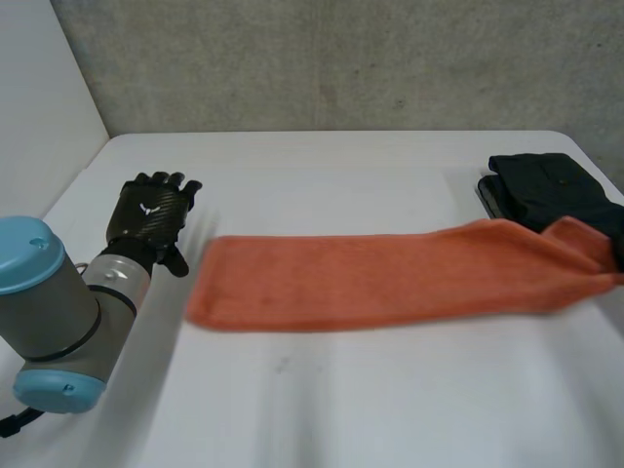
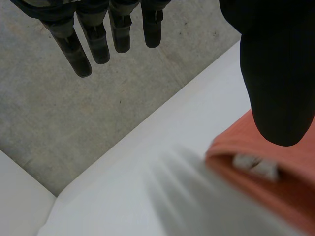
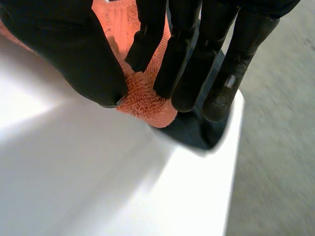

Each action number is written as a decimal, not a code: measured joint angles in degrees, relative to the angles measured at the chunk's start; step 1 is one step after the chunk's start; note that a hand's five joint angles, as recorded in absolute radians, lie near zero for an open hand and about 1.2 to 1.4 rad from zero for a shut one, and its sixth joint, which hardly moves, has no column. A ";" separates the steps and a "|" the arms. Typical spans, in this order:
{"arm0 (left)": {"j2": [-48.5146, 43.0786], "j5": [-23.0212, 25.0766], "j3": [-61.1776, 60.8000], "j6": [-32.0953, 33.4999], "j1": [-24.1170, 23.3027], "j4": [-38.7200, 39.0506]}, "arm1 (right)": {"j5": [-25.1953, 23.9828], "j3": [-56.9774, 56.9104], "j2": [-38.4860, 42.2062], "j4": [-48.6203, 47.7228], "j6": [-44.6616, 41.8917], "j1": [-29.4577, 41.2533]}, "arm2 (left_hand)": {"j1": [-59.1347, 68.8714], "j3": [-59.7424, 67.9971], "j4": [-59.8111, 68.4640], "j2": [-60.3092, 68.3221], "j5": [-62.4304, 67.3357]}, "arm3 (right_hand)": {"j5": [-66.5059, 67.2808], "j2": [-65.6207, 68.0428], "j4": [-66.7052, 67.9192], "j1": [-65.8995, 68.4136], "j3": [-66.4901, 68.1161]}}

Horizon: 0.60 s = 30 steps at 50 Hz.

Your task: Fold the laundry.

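An orange towel (image 1: 380, 278) lies as a long folded strip across the table (image 1: 322, 400). Its right end is raised off the table at the right edge. In the right wrist view my right hand (image 3: 74, 54) pinches that end of the towel (image 3: 147, 101) between thumb and fingers. My left hand (image 1: 151, 214) is held open above the table just left of the towel's left end, touching no cloth. In the left wrist view its fingers (image 2: 98, 39) are straight, and the towel's end (image 2: 290, 187) with a white label (image 2: 256, 166) lies under the thumb.
A dark folded garment (image 1: 546, 190) lies at the back right corner, just behind the towel's raised end, and it lies under my right hand's fingers as the dark garment (image 3: 192, 132). A grey wall stands behind the table.
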 measured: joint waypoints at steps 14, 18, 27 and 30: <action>1.35 -0.16 -0.34 0.00 0.02 0.04 | 2.14 -2.39 -6.33 1.38 3.91 -5.21 | 0.00 0.00 0.00 0.00 0.00 | 0.00 0.00 0.01 0.00 0.00; 1.61 -0.18 -0.29 0.00 0.17 0.07 | 3.28 -5.10 -10.33 1.29 7.98 2.89 | 0.00 0.00 0.00 0.00 0.00 | 0.38 0.00 0.01 0.09 0.00; 3.05 -0.28 -0.15 -0.04 0.92 0.14 | 5.57 -13.14 -11.08 0.89 12.25 26.57 | 0.00 0.00 0.00 0.00 0.00 | 0.51 0.15 0.15 0.10 0.16; 3.77 -0.36 -0.15 -0.09 1.38 0.15 | 6.90 -17.07 -7.91 0.80 12.16 37.75 | 0.00 0.00 0.00 0.00 0.00 | 0.51 0.15 0.22 0.10 0.33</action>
